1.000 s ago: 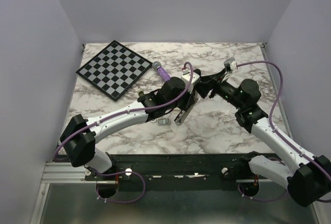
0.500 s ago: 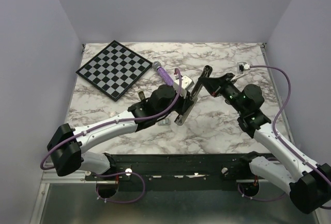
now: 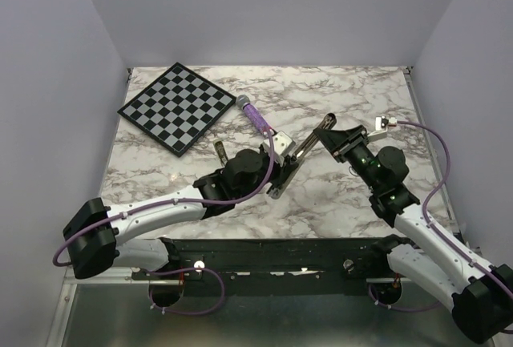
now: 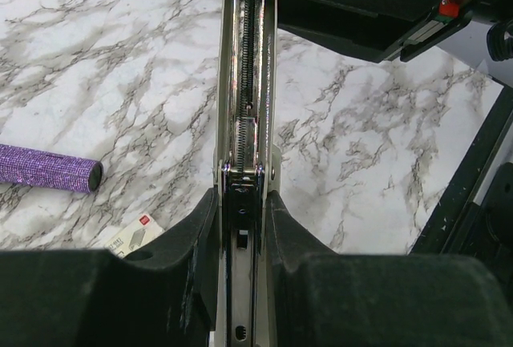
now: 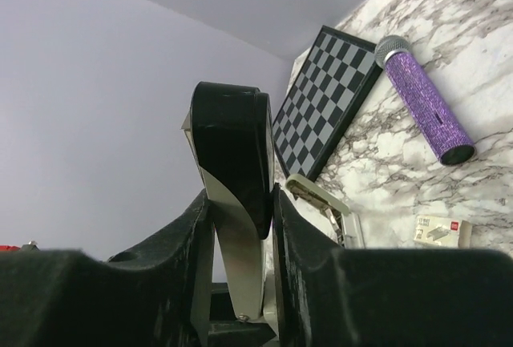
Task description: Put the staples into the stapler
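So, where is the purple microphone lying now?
In the top view, the purple microphone lies on the marble table left of centre. Its head is beside the right corner of the chessboard, and the stapler is nearer the arms.

Marble table [image 3: 337,90]: chessboard [image 3: 178,106], purple microphone [image 3: 255,113]

The white, grey-veined marble-look table top [image 3: 337,195] is seen as smooth with a faint sheen. The opened black-and-chrome stapler [image 4: 248,82] is shown with a brightly polished metal channel and steel spring; its black top arm [image 5: 232,147] looks like smooth plastic. The purple cylindrical microphone [image 5: 425,106] is coated in rough glitter, its head in silver mesh. The black-and-silver chequered board [image 3: 176,106] appears glossy, the small cream box [image 5: 439,231] matt card.
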Tool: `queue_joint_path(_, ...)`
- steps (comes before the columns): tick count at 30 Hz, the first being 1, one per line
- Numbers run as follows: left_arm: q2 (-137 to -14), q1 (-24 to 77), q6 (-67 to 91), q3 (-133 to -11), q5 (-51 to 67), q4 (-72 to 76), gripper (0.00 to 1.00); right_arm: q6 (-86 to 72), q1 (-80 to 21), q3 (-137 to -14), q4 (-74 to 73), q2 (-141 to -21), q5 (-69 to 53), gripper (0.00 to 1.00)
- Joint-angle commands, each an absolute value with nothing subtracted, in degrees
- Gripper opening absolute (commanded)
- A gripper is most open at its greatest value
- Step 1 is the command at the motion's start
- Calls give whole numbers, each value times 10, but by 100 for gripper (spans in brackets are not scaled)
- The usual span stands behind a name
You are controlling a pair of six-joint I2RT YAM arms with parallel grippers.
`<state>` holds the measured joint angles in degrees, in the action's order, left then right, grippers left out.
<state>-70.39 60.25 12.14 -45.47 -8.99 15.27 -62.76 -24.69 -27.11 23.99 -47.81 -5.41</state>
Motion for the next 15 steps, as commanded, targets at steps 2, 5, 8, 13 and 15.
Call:
queue_joint_path(2,-745,599,142,-533,-130,136,0,-609,-247,-278,240,-476,-30,43)
queue_joint_path(5,-779,599,156,-568,-116,92,0,-594,-245,-276,236,-491,-23,48)
queue_joint_path(8,-809,599,175,-600,-117,49,0,-587,-242,-267,236,-500,-18,52)
queue_joint_path(13,-852,599,200,-638,-119,2,0,-570,-232,-252,236,-496,-4,69)
queue_joint_path(15,-867,599,206,-660,-125,-24,0,-549,-229,-251,226,-489,14,74)
